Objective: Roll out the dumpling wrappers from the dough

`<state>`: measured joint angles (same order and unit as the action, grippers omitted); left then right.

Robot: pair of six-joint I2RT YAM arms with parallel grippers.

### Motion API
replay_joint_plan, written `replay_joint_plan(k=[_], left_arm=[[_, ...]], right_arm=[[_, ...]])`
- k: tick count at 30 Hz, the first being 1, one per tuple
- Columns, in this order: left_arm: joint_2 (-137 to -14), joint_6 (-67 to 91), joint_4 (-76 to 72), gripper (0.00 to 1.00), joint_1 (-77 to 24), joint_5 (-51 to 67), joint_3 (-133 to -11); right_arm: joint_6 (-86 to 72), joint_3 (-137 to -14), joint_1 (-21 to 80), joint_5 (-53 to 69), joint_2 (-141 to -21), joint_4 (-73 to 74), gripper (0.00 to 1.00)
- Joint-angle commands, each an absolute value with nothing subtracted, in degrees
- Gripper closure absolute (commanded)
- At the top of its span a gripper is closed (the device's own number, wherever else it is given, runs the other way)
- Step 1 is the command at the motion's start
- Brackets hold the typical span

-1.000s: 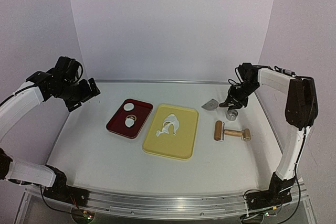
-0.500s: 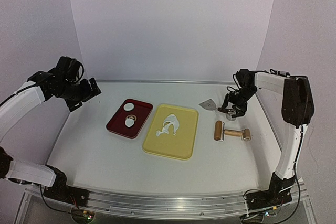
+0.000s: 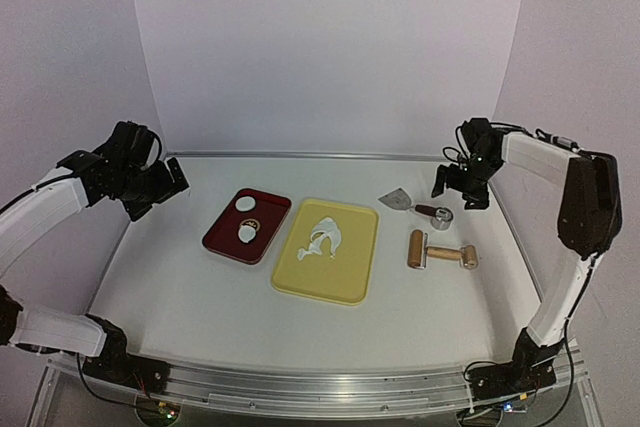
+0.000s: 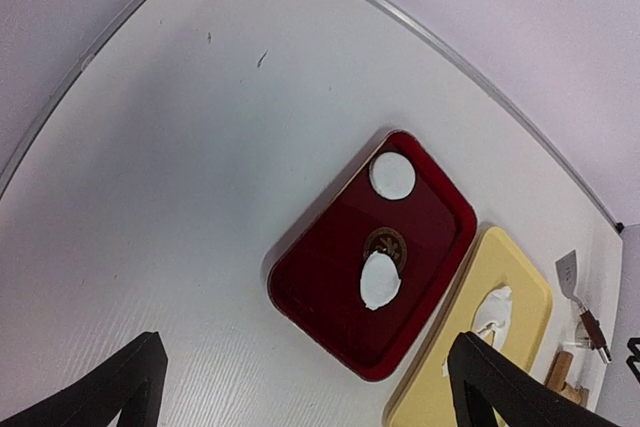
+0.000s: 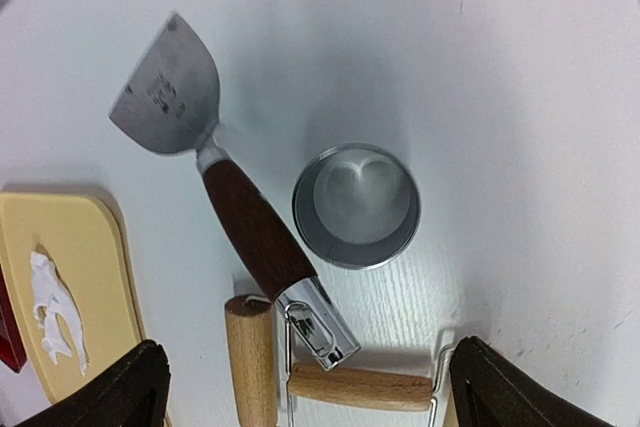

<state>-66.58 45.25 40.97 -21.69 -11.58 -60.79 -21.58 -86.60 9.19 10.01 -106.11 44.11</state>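
Your left pincer (image 4: 305, 362) and right pincer (image 5: 305, 372) both hang with fingers spread apart, holding nothing. Two wrappers (image 3: 245, 205) lie on the red tray (image 3: 224, 236) at centre-left. The dough (image 3: 325, 235) sits on the yellow tray (image 3: 342, 272) just to its right.

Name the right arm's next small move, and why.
Probably drop the right claw onto the scraper handle. The claw hangs open and empty by the ring cutter, which sits free on the table. Two dumpling wrappers lie on the red tray, and the dough on the yellow tray is a thin cut-out scrap needing gathering.
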Motion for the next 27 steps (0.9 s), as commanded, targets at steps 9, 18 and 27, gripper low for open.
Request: replay_joint_plan(k=[9, 18, 27], left_arm=[[-55.5, 33.3, 25.1, 0.00, -21.6, -20.6, -61.0], [-52.8, 36.5, 25.2, 0.00, -21.6, -20.9, -54.5], [-53.5, 34.9, 26.0, 0.01, -21.6, -19.9, -55.2]], right_arm=[[-11.5, -53.2, 9.5, -7.7, -61.9, 7.2, 0.02], [-10.0, -37.4, 9.5, -13.2, -47.4, 2.9, 0.02], [-9.4, -36.6, 9.5, -12.5, -45.9, 2.6, 0.02]])
